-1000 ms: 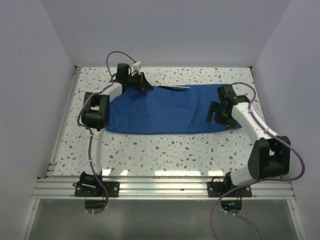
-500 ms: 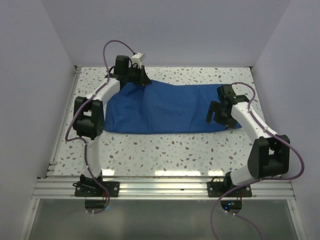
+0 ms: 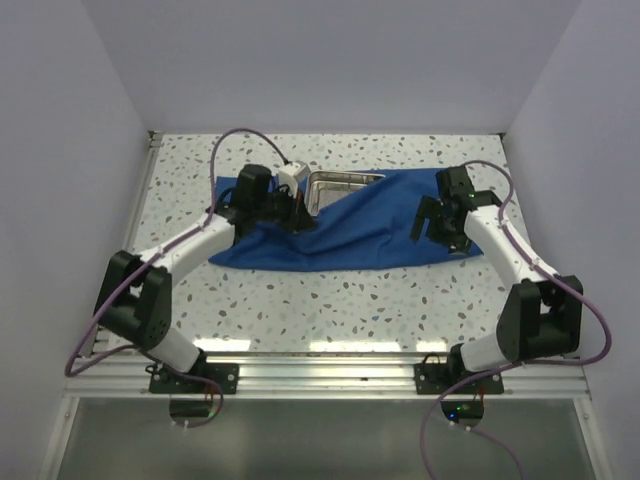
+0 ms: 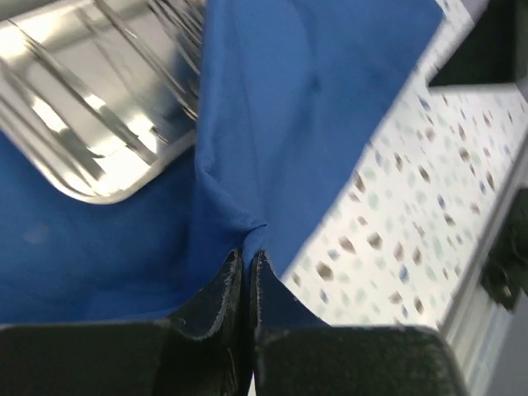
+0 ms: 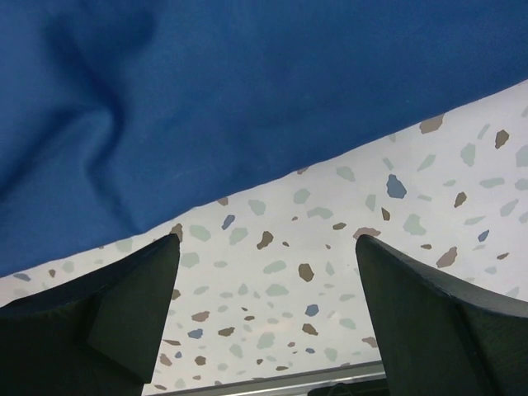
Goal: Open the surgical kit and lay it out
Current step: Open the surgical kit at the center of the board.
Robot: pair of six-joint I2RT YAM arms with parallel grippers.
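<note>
**One cloth, one tray, my two pincers**

Three pale lilac walls point(image 3: 330, 60) close me in at the left, back and right. Below them lies one speckled terrazzo table point(image 3: 330, 300), with one aluminium rail point(image 3: 330, 372) along its near edge where my two arms are bolted.

Across the far half of the table spreads the one blue cloth wrap point(image 3: 370, 225), rumpled and partly lifted off the stone by my left pincer. At the middle of its far side the single steel tray point(image 3: 335, 185) shows, open side up. The cloth covers the tray's near right part, and more cloth lies under it. I cannot make out what lies in the tray.

My left pincer point(image 4: 247, 272) is just near of the tray, pressed together on a fold of the cloth, which puckers into the tips. My right pincer point(image 5: 268, 256) sits at the cloth's right end with its fingers point(image 5: 132, 289) spread wide and nothing between them, bare table below and the hem just beyond.
</note>
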